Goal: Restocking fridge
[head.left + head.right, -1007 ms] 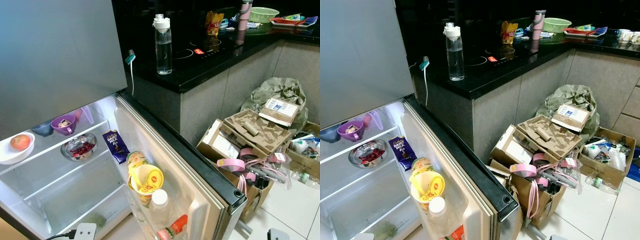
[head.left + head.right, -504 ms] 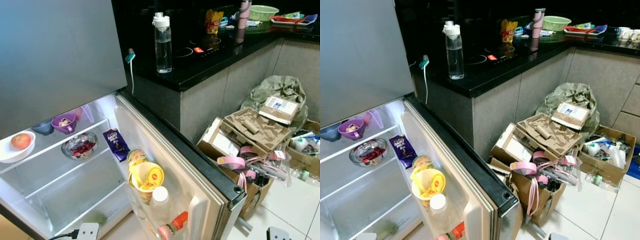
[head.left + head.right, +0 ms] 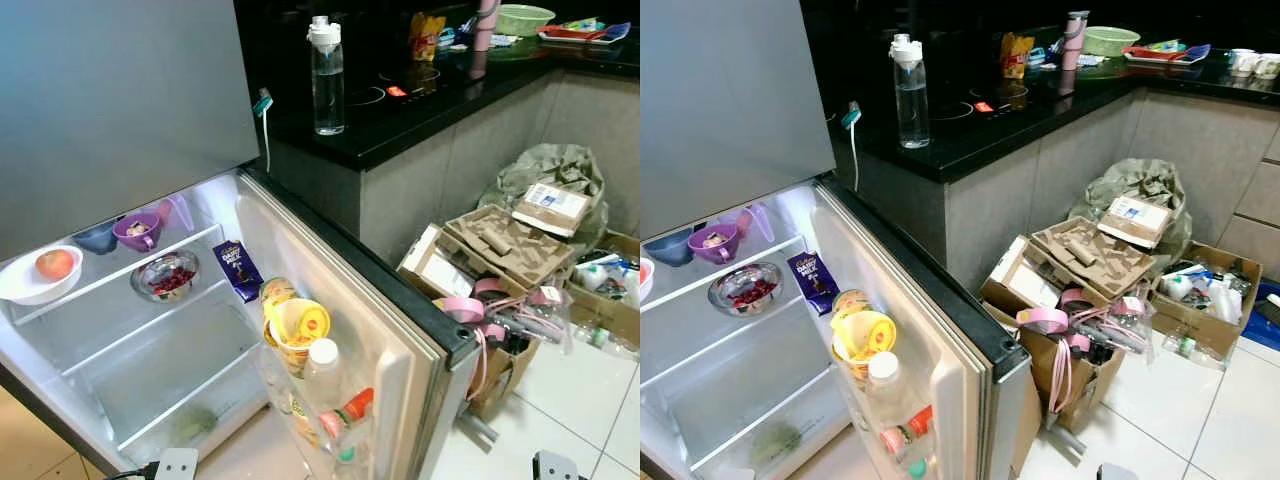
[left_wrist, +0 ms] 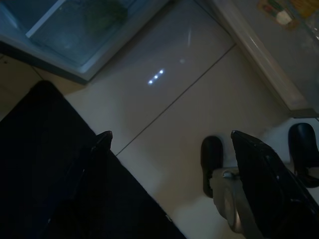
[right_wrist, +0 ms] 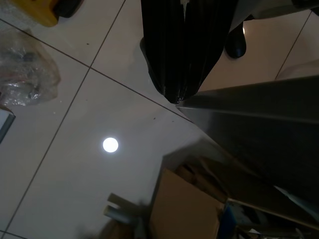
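Open fridge [image 3: 150, 350], lower left; "Dairy Milk" bar [image 3: 238, 268] on its shelf. Bottle [image 3: 326, 75] on worktop [image 3: 400, 125], upper centre. Boxes [image 3: 500, 260] right. Left gripper [image 4: 169, 149] jaws spread, empty; right gripper [image 5: 182, 50] jaws closed, empty.

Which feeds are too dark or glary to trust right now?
Eye views: sharp; fridge interior brightly lit, wall behind black countertop nearly lost in shadow. Left wrist view: dim, small glints on floor tiles. Right wrist view: dim, round lamp glare on tile.

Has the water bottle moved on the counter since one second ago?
No. The water bottle stands at the same spot beside the hob; the camera shifted.
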`<state>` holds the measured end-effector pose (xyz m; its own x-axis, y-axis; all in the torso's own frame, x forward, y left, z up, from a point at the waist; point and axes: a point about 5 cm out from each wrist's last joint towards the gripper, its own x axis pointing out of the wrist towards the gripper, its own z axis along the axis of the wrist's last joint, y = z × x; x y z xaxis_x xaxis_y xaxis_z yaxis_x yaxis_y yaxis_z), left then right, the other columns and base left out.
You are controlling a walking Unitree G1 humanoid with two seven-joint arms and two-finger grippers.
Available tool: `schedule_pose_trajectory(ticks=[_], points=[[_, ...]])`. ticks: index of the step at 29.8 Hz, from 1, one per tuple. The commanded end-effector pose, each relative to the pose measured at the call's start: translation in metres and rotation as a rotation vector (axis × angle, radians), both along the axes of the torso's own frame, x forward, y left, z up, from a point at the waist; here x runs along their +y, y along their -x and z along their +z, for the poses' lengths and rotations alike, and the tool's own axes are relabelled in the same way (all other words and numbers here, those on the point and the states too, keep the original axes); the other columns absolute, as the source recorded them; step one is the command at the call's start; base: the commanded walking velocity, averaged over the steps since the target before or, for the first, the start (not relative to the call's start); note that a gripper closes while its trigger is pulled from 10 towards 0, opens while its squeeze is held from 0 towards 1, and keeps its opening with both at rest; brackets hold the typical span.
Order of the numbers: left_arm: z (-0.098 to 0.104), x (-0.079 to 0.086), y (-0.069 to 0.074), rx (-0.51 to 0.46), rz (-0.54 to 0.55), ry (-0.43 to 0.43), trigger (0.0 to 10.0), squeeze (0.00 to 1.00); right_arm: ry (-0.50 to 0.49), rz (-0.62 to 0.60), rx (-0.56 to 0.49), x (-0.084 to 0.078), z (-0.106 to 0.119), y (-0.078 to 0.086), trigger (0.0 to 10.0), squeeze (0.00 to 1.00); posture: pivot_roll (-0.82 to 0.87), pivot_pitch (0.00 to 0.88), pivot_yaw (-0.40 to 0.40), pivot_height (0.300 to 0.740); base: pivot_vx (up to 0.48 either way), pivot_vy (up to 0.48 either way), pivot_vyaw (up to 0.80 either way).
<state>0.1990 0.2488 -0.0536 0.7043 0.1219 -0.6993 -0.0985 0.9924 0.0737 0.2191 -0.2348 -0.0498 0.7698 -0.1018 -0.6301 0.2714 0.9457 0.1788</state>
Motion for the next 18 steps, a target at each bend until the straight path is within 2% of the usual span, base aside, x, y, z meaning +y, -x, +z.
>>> schedule_pose_trajectory(ticks=[1,18], points=[[-0.0043,0.0015,0.0069,0.026,0.012,0.009,10.0,0.0,-0.012,0.0,0.02,0.0025,-0.0048,0.0064,10.0,0.0,-0.09,0.11,0.028,0.74,-0.349,0.0,0.0],[-0.0054,0.004,0.0093,0.034,0.014,0.009,10.0,0.0,-0.014,0.001,0.018,0.0031,-0.0051,0.007,10.0,0.0,-0.09,0.12,0.028,0.74,-0.344,0.0,0.0]])
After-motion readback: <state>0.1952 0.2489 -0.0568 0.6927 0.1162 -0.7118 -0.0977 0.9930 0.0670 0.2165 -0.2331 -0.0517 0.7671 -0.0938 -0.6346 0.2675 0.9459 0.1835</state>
